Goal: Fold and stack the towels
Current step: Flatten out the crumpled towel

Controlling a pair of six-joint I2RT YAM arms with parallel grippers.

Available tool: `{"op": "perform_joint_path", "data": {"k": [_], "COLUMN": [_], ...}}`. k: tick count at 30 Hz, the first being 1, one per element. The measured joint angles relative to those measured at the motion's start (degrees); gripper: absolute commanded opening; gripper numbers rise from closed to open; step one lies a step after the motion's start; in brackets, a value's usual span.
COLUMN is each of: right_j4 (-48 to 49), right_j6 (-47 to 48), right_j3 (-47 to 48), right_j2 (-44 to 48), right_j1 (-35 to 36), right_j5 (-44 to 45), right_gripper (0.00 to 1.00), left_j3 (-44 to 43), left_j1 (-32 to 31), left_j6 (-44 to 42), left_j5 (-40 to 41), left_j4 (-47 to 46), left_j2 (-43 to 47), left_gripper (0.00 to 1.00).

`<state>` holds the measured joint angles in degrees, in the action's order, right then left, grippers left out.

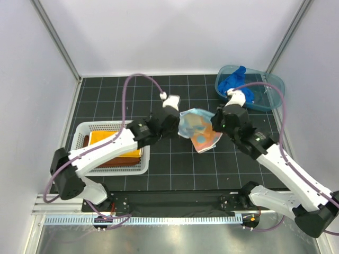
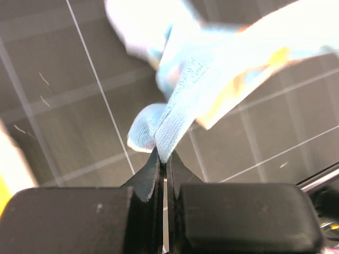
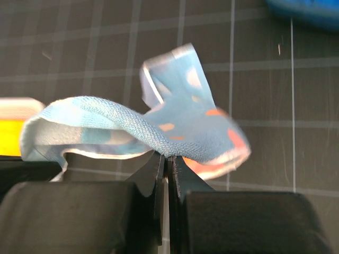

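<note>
On the left side of the black gridded mat [image 1: 175, 177], a white mesh basket [image 1: 132, 168] holds two folded towels: a yellow-orange towel [image 1: 103, 138] lying on top of a rust-brown towel [image 1: 122, 161]. Your left arm reaches across above this basket. At the far right corner sits a blue plastic tub [image 1: 278, 87] with a royal blue towel [image 1: 232, 80] bunched at its left end.

Between the two containers, near the middle of the mat, the spotted towel [image 1: 198, 131] hangs between your two grippers. Your left gripper [image 2: 163, 157] is pinched closed on a folded corner of it, and your right gripper [image 3: 167, 159] is pinched closed on its opposite edge. Whether the towel's lower corner touches the mat cannot be told.

The mat is bare in front of the towel and along the far side between basket and tub. White walls close in the workspace on the left, far and right sides. Your right wrist sits close to the tub's near rim.

The spotted towel is light blue with orange and yellow patches, with a fine looped weave and a pale underside. It is crumpled and curled, not flat. The basket is rectangular with latticed sides; the tub is translucent with rounded corners.
</note>
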<state>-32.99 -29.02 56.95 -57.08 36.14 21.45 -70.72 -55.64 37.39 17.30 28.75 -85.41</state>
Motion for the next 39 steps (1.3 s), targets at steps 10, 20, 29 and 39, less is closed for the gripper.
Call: {"op": "perform_joint_path", "data": {"k": [10,20,29,39], "right_j4": [-2.05,-5.79,-9.6,-9.18], "right_j6": [8.02,13.22,12.94,10.43], "right_j3": [22.56,40.15,44.19,31.1], "right_j2": [1.84,0.83,3.58,9.84], "right_j1": [-0.02,-0.04,-0.04,-0.04], "right_j5": [-3.89,-12.81,-17.84,-20.15], "right_gripper": [0.01,0.01,0.01,0.01], "left_j3": [-25.79,-47.6,-51.15,-28.04], "left_j1": [-0.09,-0.57,-0.68,-1.46], "left_j6": [-15.21,-27.56,-27.8,-22.43], "left_j5": [4.87,-6.01,-15.32,-19.19], "left_j4": [12.63,19.06,19.65,16.28], "left_j2": [9.4,8.72,8.61,20.24], "left_gripper": [0.0,0.0,0.0,0.0]}}
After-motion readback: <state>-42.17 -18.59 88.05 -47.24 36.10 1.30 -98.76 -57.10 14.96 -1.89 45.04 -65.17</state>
